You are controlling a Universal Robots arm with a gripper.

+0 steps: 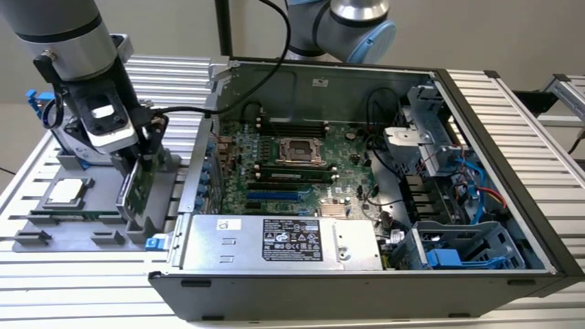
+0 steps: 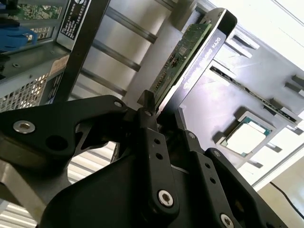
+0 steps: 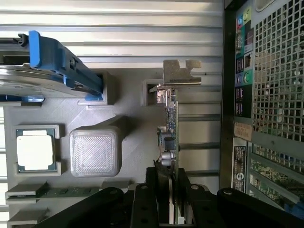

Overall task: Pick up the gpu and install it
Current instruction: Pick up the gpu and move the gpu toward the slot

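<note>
At exterior view's left, gpu (image 1: 133, 192) stands on edge in gray holder (image 1: 101, 205) on the counter (image 1: 82, 288) — claw (image 1: 137, 164) pinched shut on its top edge. Best lifted straight up, no tilt, grip square — open pc case (image 1: 366, 298) sits just right.

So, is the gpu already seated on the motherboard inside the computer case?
No, the gpu stands on edge in the grey holder outside the computer case, at the exterior view's left.

one end of gpu (image 3: 171, 128) hidden inside gripper (image 3: 170, 178), computer case (image 3: 275, 71) cropped by picture edge
</note>
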